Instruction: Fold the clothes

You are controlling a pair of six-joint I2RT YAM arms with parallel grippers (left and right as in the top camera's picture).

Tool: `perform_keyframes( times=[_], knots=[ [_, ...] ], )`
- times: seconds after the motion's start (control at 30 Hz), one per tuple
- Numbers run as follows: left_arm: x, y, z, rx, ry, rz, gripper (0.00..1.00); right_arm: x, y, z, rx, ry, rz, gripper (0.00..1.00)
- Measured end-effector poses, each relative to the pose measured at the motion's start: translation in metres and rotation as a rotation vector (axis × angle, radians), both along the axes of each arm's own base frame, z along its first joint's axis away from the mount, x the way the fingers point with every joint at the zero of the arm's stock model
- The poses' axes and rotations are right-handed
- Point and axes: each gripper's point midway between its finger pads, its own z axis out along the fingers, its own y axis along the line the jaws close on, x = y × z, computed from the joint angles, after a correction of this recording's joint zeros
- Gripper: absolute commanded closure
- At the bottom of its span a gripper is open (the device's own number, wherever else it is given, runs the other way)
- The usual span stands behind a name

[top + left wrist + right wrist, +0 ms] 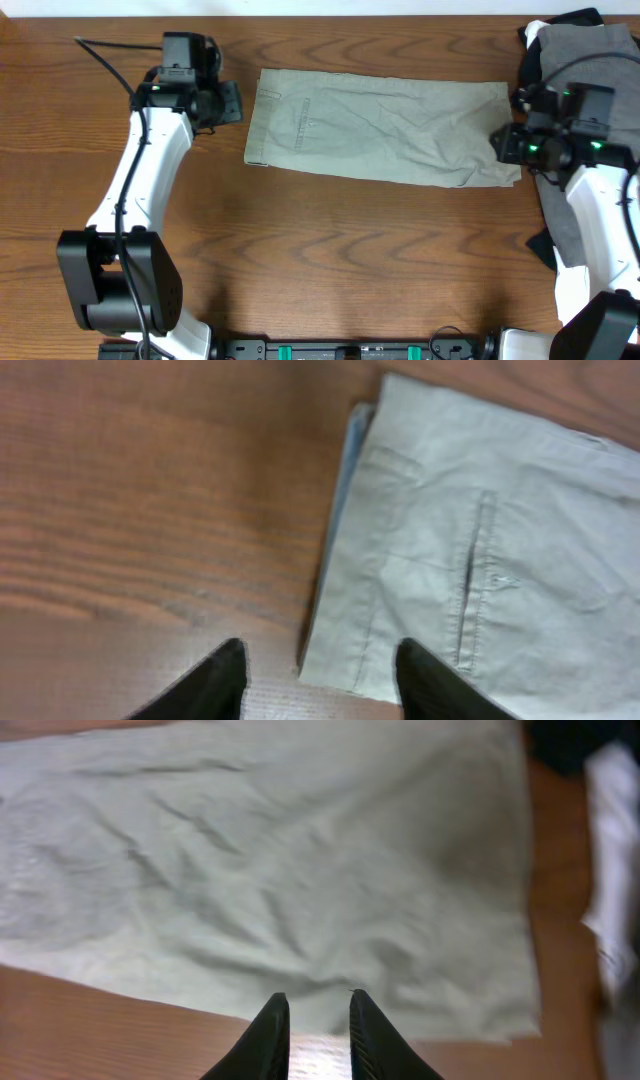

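Item: khaki shorts (380, 128), one pair, lying flat across the middle of the wooden surface (350, 260). They look doubled lengthwise into a long rectangle, with the waistband to the left and the leg hems to the right. The left wrist view shows a pale blue lining (345, 510) at the waistband edge and a welt pocket (470, 575) facing up. The cloth is lightly creased toward the hem end and otherwise spread smooth, a lay that suits a further crosswise fold. Item: left gripper (232, 102), just beside the waistband and not touching it, with its fingers about half open and nothing between them. Its camera looks down on the near waistband corner, which suggests it is either clear of a release or lined up to take that corner; the pictures do not settle which. Item: right gripper (500, 143), over the hem end at the lower right corner of the shorts. Its fingers are only a narrow gap apart and hold no cloth, with the long lower edge at the tips in its own view. Item: pile of other garments (590, 50), grey, black and white, heaped at the right edge of the surface and partly under the right arm, apparently waiting unfolded. Condition: first fold apparently made; the end-to-end fold is judged not yet done.
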Motion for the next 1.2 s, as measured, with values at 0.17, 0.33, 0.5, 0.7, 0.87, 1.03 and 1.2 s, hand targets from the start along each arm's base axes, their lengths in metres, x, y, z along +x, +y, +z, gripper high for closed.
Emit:
perform_keyframes(
  times=[0.17,0.33,0.5,0.7,0.87,1.03,1.2],
  knots=[
    [-0.003,-0.007,-0.024,-0.041,0.07,-0.021,0.32,0.016,0.033,0.003,-0.019,-0.064,0.095,0.8],
    [0.003,-0.016,-0.059,-0.072,0.127,-0.039,0.28,0.036,0.065,-0.007,-0.026,-0.111,0.172,0.84],
    [0.007,-0.022,-0.091,-0.101,0.173,-0.051,0.28,0.063,0.102,-0.019,0.0,-0.181,0.219,0.92],
    [0.002,-0.031,-0.105,-0.154,0.214,-0.073,0.27,0.082,0.148,-0.044,0.072,-0.201,0.233,0.94],
    [-0.001,-0.034,-0.106,-0.17,0.227,-0.079,0.27,0.086,0.178,-0.084,0.12,-0.157,0.235,0.96],
    [0.0,-0.036,-0.106,-0.17,0.222,-0.085,0.27,0.085,0.194,-0.111,0.141,-0.126,0.236,0.99],
    [0.001,-0.038,-0.108,-0.17,0.22,-0.089,0.27,0.082,0.2,-0.121,0.138,-0.103,0.227,0.99]
  ],
)
